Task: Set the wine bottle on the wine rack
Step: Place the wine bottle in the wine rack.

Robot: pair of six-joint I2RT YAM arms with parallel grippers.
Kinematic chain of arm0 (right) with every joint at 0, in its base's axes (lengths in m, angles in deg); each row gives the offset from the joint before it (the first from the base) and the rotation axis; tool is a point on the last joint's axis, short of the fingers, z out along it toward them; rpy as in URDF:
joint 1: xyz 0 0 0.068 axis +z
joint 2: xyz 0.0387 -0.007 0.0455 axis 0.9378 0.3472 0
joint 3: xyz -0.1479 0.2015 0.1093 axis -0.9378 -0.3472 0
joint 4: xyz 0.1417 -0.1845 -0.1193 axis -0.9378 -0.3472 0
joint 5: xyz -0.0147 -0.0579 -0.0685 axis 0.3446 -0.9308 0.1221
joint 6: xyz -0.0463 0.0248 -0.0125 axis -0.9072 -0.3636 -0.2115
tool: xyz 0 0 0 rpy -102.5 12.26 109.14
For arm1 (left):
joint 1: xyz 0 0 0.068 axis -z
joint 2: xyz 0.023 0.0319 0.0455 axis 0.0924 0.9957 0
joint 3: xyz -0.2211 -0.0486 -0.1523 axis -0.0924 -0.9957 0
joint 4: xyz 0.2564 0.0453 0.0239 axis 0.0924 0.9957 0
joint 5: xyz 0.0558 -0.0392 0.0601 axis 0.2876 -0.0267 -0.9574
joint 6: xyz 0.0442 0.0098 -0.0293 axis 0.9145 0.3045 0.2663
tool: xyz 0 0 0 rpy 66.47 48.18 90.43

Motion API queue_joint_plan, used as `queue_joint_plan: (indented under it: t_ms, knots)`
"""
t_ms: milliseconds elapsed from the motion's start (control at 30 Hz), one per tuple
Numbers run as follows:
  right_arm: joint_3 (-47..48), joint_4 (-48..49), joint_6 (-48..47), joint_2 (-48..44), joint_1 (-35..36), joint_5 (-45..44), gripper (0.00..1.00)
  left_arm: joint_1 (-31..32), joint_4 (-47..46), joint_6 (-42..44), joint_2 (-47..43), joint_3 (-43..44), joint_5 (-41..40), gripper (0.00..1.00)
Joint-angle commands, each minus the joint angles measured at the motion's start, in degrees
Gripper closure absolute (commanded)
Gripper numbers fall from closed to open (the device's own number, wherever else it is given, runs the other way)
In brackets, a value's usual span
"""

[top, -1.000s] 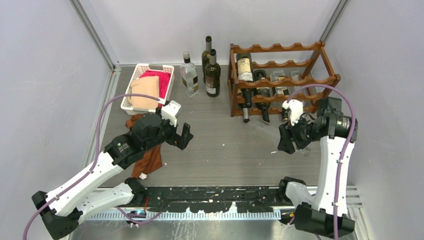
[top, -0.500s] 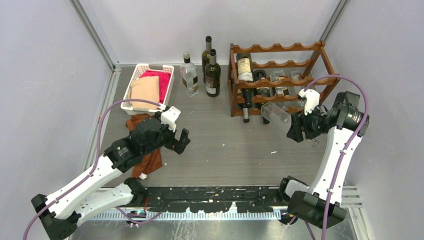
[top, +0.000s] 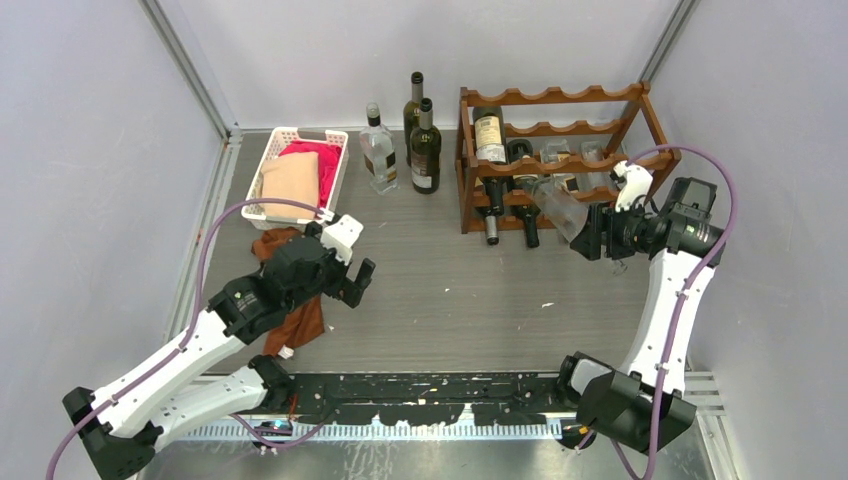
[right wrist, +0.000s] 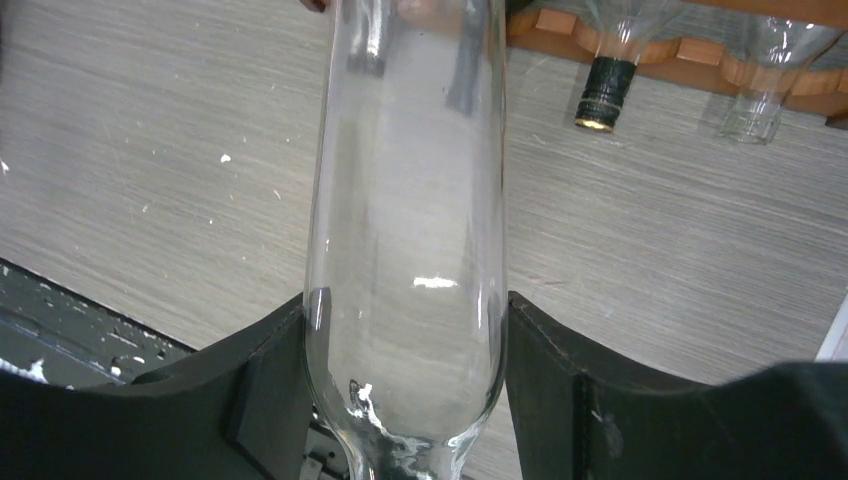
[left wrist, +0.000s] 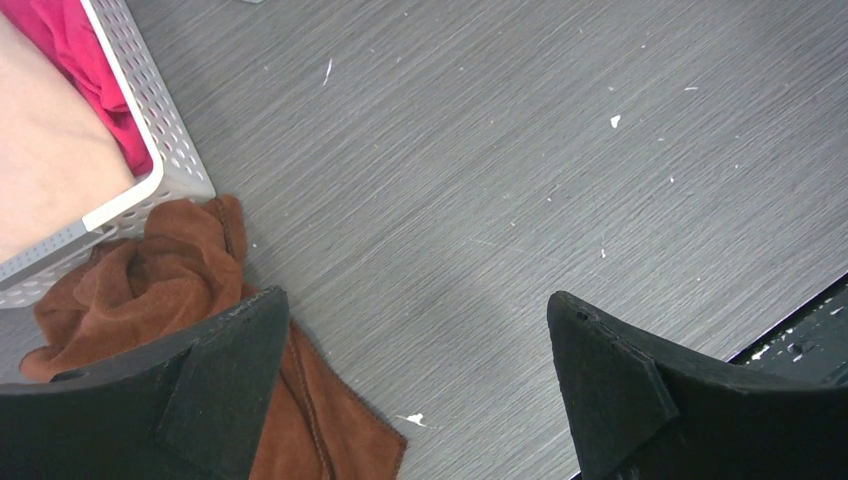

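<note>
While the right gripper (top: pixel 592 230) pinches the clear wine bottle (top: pixel 560 205) near its neck, jaws pressed vs. both sides of the glass, the bottle hangs tilted above the table (top: pixel 450 290). Its base points at the wine rack (top: pixel 550 97), front side, right half. Can't tell if the base touches a rail. Left gripper (top: pixel 355 282) hovers low w/ jaws spread wide, empty, near a brown cloth (left wrist: pixel 150 290) & white basket (left wrist: pixel 165 150).
</note>
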Motion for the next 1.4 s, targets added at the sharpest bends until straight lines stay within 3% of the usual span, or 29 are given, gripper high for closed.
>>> queue_joint_plan:
  t_ms: [0,867,1367]
  knots:
    - [-0.44,9.64,5.61,0.64,-0.06,4.91,0.99,-0.29,-0.57,1.28,-1.21,-0.92,-1.5,0.0]
    - [-9.85,37.44,22.95,1.48,13.75,-7.83,0.99,-1.65,-0.67,1.79,-0.99,-1.5,-0.29,0.0]
    - [-16.99,55.89,29.66,3.79,23.95,-24.52,0.99,-2.73,-1.09,1.88,0.17,-1.69,0.58,0.0]
